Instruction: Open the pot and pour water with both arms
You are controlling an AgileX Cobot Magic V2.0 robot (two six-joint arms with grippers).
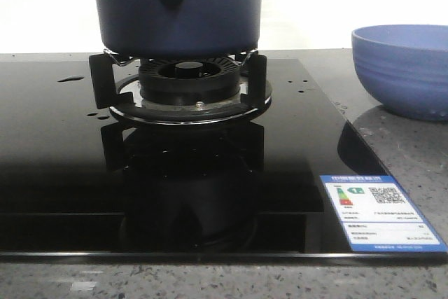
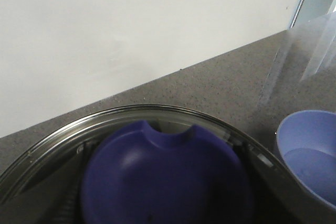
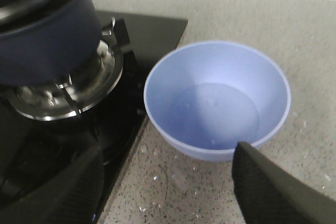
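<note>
Sticker [image 1: 382, 212] on front right corner of black glass stove [image 1: 63, 166]: QR code, coloured arrows, print too small to read. Dark navy pot [image 1: 178, 8], matte, handle socket facing camera, sits on burner [image 1: 187, 82]. Water [image 1: 71, 79] drops on glass. Light blue bowl [image 3: 218, 98] on speckled grey counter [image 3: 310, 51] beside stove. White wall behind. Right gripper [image 3: 163, 182] spread; left gripper: cannot tell.

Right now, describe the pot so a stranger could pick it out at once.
Find the black glass hob set in the speckled grey counter. On its round gas burner sits the pot: large, dark navy, smooth-sided, with a stubby handle socket showing a round hole. The lighter blue bowl stands off the hob, on the counter to the right.
</note>
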